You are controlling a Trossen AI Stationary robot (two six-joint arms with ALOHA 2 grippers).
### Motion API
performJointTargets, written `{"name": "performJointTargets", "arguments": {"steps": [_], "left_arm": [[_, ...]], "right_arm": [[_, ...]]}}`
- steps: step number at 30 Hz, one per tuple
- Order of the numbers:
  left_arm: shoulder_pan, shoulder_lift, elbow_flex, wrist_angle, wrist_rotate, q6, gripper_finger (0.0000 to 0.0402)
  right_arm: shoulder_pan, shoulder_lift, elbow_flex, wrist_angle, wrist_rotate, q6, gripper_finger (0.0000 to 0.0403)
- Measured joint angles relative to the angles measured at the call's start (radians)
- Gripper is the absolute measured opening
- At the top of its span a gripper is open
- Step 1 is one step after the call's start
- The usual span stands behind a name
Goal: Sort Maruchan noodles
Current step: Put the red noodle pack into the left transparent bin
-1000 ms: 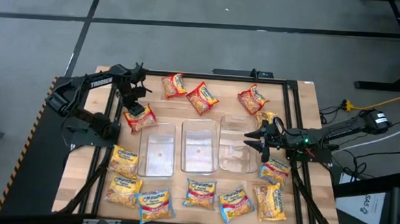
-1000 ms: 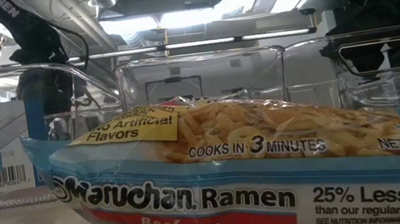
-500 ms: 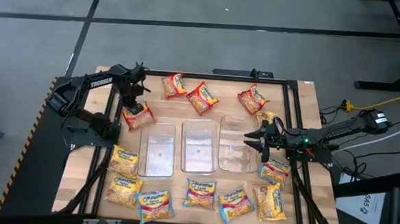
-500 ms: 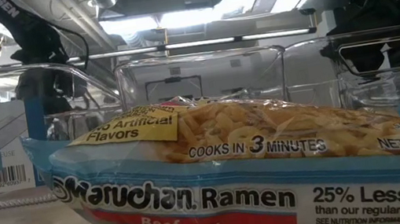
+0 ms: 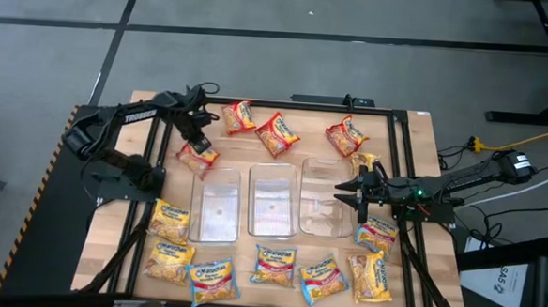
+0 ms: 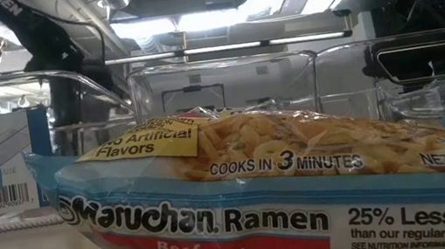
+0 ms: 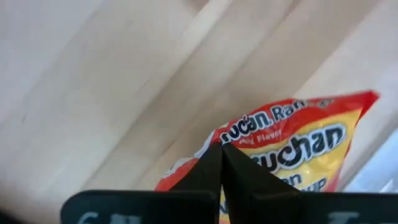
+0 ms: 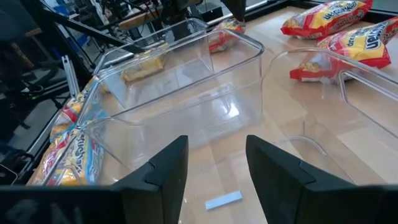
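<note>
Left gripper (image 5: pixel 197 142) pinching red packet (image 5: pixel 199 155) | right gripper (image 8: pixel 214 158) fingers parted, empty

Grey floor (image 5: pixel 262 21) surrounds the table; bright ceiling lights (image 6: pixel 163 23) overhead.

red-and-yellow packet (image 7: pixel 292 149) (white lettering); blue packet (image 6: pixel 243 201) with red stripe; clear bins (image 5: pixel 273 200)

I've swung my left gripper (image 5: pixel 197 140) toward the far edge of the left bin (image 5: pixel 215 205), carrying the red packet (image 5: pixel 199 155) along; it now hangs smaller and more upright, pinched by its top edge, nearer the bin's far rim than a second ago.
</note>
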Motion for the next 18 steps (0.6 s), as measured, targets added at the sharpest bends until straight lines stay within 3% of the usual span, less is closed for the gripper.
{"name": "performJointTargets", "arguments": {"steps": [13,18], "left_arm": [[-0.203,-0.229,0.181,0.033,-0.001,-0.033,0.0000],[-0.315,-0.320,0.237,0.033,-0.051,-0.087,0.0000]], "right_arm": [[0.000,0.000,0.000,0.001,0.027,0.006,0.0167],[0.000,0.000,0.000,0.002,0.027,0.028,0.0167]]}}
